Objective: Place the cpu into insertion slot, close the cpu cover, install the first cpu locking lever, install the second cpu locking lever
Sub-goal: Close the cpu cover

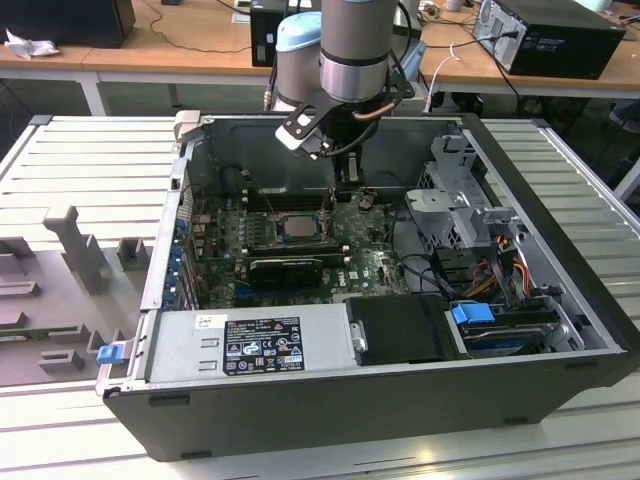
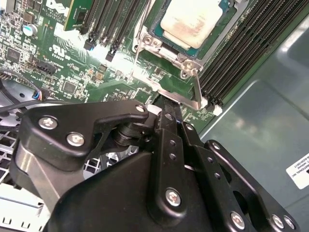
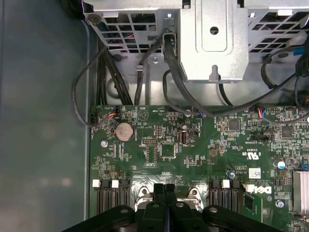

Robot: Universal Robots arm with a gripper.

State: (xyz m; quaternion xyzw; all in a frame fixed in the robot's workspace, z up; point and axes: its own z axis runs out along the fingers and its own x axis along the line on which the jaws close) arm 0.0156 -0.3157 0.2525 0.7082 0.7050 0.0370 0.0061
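Jaws pressed together, the gripper (image 1: 327, 207) sat between one and two o'clock of the cpu (image 1: 297, 226) in the exterior view; a slip off the locking lever (image 2: 178, 96) risked gouging the board (image 2: 96, 82)

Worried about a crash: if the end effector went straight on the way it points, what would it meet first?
Probably the silvery edge of the cpu cover, beside the cpu, just ahead of the end effector; how near is unclear.
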